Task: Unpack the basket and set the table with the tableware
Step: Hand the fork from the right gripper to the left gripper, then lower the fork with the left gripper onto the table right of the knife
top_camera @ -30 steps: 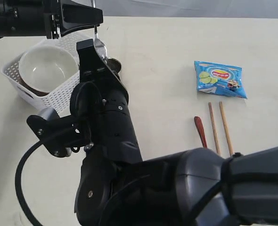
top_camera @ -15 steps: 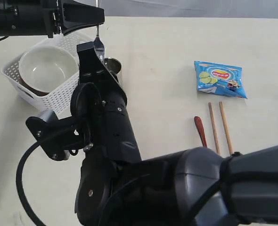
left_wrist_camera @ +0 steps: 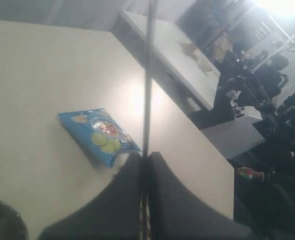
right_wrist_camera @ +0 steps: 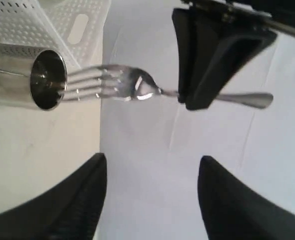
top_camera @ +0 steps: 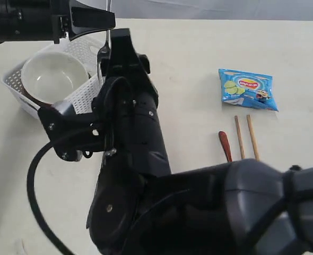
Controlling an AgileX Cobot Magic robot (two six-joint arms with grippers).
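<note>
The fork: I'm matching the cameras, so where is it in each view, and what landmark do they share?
Exterior view: the fork hangs upright at top left, beside the basket, partly behind the right arm.
Left wrist view: a thin line from between the fingers, passing the snack packet.
Right wrist view: tines by the steel cup, handle in the left gripper.
Shared landmark: the left gripper, shut on it.

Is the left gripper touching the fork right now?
Touching. The right wrist view shows the left gripper shut on the fork at its handle, with the fingers pressed against it.
</note>
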